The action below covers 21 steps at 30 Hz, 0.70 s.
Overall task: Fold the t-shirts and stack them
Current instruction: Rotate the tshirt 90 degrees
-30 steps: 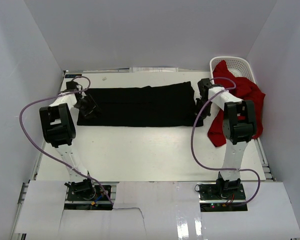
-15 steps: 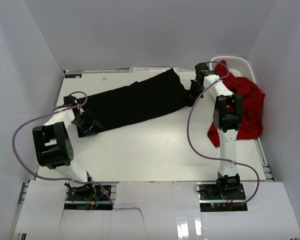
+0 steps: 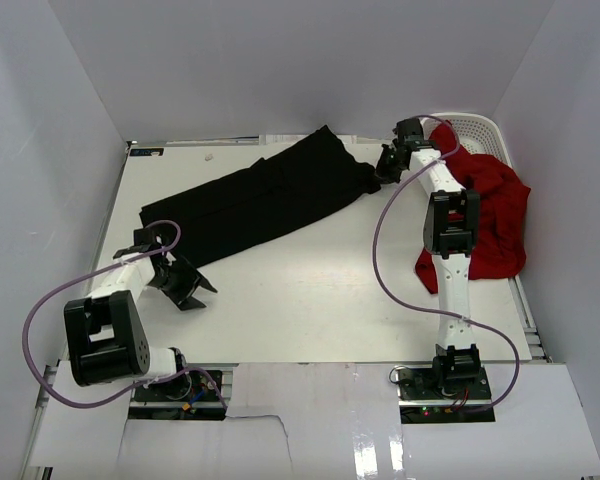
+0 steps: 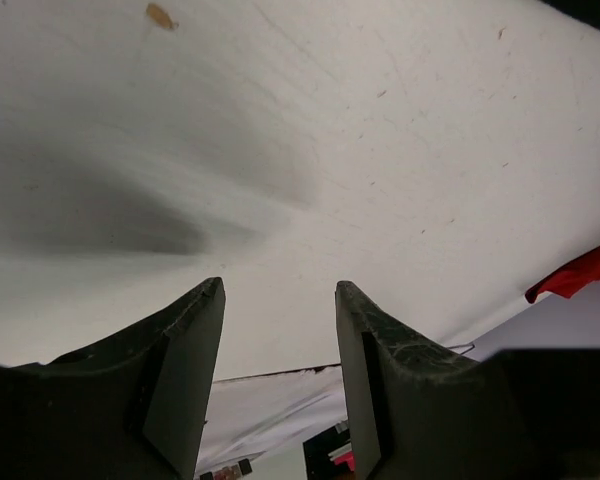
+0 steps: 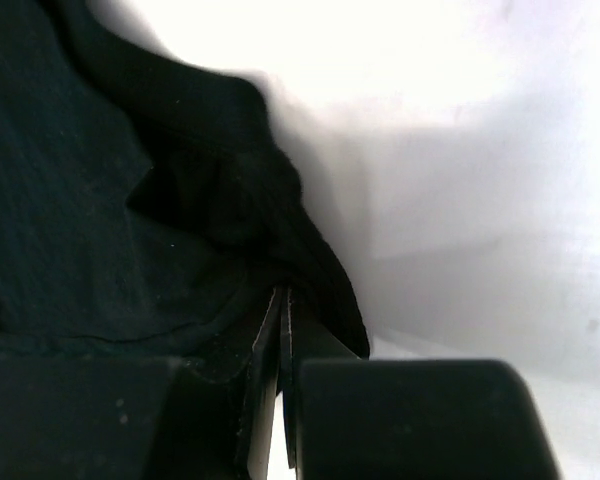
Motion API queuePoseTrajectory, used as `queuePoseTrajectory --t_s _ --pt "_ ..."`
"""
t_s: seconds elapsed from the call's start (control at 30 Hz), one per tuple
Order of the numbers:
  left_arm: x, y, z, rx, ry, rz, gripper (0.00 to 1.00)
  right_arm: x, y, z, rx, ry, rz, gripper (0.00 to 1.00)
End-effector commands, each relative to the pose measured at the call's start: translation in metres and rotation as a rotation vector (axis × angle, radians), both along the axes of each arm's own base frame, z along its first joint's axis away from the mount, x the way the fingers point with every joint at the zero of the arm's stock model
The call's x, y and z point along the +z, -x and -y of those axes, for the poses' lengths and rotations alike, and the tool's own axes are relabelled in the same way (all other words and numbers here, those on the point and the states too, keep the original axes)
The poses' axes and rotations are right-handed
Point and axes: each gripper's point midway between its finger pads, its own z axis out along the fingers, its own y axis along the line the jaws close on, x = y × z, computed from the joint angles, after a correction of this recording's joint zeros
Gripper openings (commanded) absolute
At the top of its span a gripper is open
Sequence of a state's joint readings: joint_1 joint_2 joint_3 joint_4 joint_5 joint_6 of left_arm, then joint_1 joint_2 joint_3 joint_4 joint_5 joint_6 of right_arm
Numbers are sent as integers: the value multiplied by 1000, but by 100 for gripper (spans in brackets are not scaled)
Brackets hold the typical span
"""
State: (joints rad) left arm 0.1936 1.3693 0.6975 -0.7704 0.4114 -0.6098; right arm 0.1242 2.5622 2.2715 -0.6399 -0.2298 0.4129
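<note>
The right gripper [image 3: 384, 170], jaws closed, pinches the far end of the black t-shirt [image 3: 260, 195]; the left gripper [image 3: 187, 288] hangs half-parted, holding nothing, over the bench [image 3: 320, 290].

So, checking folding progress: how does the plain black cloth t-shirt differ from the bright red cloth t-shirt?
The plain black cloth t-shirt lies flat as a long slanted strip; the bright red cloth t-shirt is a crumpled heap. The right gripper pinches the black one's end; no gripper holds the red one. The red one spills from the white lattice basket; the black one does not. Neither is stacked.
</note>
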Motion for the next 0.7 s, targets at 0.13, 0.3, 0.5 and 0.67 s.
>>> queuePoseTrajectory --t_s 0.13,0.3,0.5,0.67 --pt "33 -18 1 0 2 122 59 -9 -32 28 -65 -46 70 9" --pt "85 -85 -22 -6 -83 282 60 5 -38 30 -62 -65 108 10" --pt "122 -177 -53 -13 -199 465 60 -6 -23 19 -24 -106 76 9" --pt "103 -229 -86 -13 -342 496 60 -7 -19 17 7 -96 81 8"
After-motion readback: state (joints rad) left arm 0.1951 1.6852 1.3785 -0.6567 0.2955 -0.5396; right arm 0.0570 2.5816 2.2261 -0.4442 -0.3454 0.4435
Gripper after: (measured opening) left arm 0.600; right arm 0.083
